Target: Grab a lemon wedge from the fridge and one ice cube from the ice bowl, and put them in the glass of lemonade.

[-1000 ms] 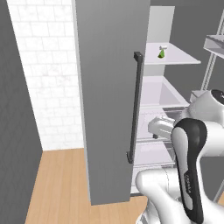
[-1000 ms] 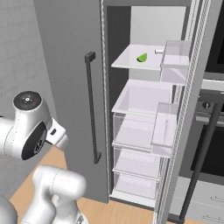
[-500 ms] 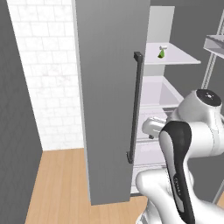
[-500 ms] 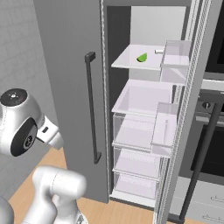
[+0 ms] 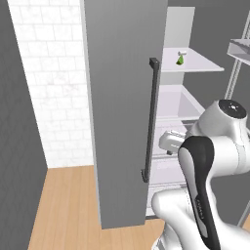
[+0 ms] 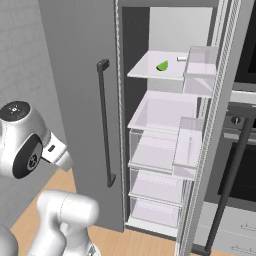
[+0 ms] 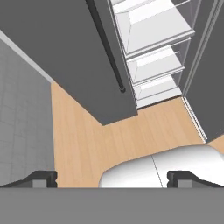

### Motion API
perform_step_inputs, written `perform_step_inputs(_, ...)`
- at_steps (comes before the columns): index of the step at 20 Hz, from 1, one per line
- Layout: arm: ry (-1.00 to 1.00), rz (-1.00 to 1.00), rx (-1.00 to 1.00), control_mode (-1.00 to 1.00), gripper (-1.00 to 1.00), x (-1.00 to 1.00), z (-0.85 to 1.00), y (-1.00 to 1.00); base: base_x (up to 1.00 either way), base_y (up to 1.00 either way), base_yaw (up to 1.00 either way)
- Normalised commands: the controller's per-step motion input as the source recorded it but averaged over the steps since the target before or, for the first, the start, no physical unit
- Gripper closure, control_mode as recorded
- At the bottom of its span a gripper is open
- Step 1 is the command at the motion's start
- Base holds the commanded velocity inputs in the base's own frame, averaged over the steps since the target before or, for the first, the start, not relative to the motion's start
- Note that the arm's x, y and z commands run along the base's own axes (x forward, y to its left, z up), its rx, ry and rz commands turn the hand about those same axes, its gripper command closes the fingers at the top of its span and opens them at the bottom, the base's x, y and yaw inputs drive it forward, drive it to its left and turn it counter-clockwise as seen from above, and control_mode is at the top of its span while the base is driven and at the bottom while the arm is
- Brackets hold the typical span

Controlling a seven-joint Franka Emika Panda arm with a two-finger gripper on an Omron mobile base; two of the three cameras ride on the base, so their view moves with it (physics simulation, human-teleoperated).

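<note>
The fridge [image 6: 75, 60] stands with its left door shut and its right door swung open. On an upper white shelf inside lies the lemon wedge [image 6: 162, 65] [image 5: 180, 60], tiny and yellow-green, with a small whitish object [image 6: 181, 58] just behind it. My gripper [image 7: 113, 179] is open with nothing between its fingertips [image 7: 41, 178]. It points down at the wooden floor in front of the shut door, low and well to the left of the wedge. The ice bowl, the ice cube and the glass of lemonade are out of view.
The shut door carries a long dark bar handle [image 5: 152, 117] [image 6: 105, 120]. The open right door [image 6: 220, 125] has clear bins [image 6: 200, 70]. Clear drawers [image 6: 160, 150] stack below the shelf. A black oven [image 6: 245, 165] stands to the right and a white brick wall [image 5: 53, 97] to the left.
The arm has turned a little, its upper joints shifting and the hand drifting slightly left toward the shut door. The fridge and the wedge are as before.
</note>
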Motion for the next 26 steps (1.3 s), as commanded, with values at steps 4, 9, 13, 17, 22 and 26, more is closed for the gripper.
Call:
perform_step_inputs(4,0.00,0.00,0.00,-1.00,-1.00,-0.03,0.00,0.00,0.00,0.00,0.00)
perform_step_inputs(9,0.00,0.00,0.00,1.00,-1.00,0.00,0.00,0.00,-0.02,-0.10,0.00)
perform_step_inputs(13,0.00,0.00,0.00,1.00,-1.00,0.00,0.00,0.00,-0.10,-0.49,0.00)
perform_step_inputs(17,0.00,0.00,0.00,1.00,-1.00,0.00,0.00,0.00,0.00,-0.67,0.00)
perform_step_inputs(22,0.00,0.00,0.00,1.00,-1.00,0.00,0.00,0.00,0.00,-0.57,0.00)
perform_step_inputs(26,0.00,0.00,0.00,1.00,-1.00,0.00,0.00,0.00,0.05,-0.22,0.00)
